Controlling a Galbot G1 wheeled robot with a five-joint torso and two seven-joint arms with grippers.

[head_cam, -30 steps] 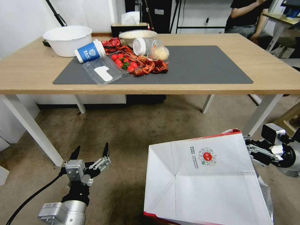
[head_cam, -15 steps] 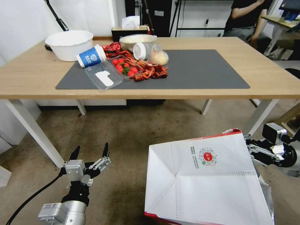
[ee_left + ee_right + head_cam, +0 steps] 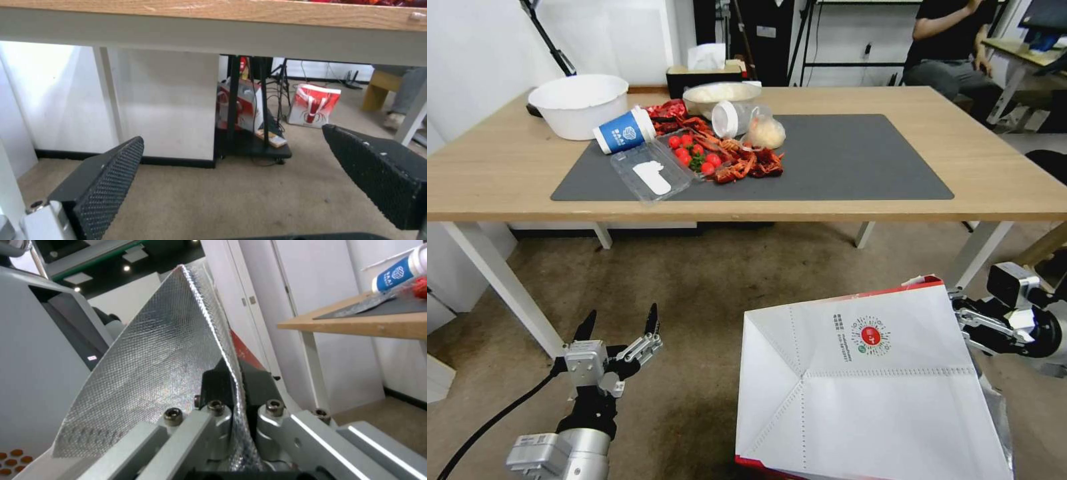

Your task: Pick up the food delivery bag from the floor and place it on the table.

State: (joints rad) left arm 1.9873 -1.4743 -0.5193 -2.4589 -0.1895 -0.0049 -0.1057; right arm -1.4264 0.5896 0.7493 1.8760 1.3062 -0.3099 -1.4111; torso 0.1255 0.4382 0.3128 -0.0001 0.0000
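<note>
The food delivery bag (image 3: 860,387), white with a red rim and a round red logo, hangs tilted at the lower right, above the carpeted floor (image 3: 727,280). My right gripper (image 3: 964,317) is shut on its upper right edge. In the right wrist view the right gripper (image 3: 234,373) pinches the silver foil lining (image 3: 155,373) between its jaws. My left gripper (image 3: 620,323) waits open and low at the lower left, holding nothing, and its fingers (image 3: 111,180) stand wide apart below the table edge. The light-wood table (image 3: 494,173) with its dark grey mat (image 3: 854,160) stands ahead.
On the table's left half are a white bowl (image 3: 579,103), a tipped blue cup (image 3: 624,130), a clear tray (image 3: 650,175), crayfish and tomatoes (image 3: 727,157) and a jar (image 3: 734,119). White table legs (image 3: 500,287) flank the carpet. Another red-and-white bag (image 3: 313,105) stands beyond the table.
The whole head view has shifted, so the table sits lower in the picture. The bag and both grippers keep their places in the view.
</note>
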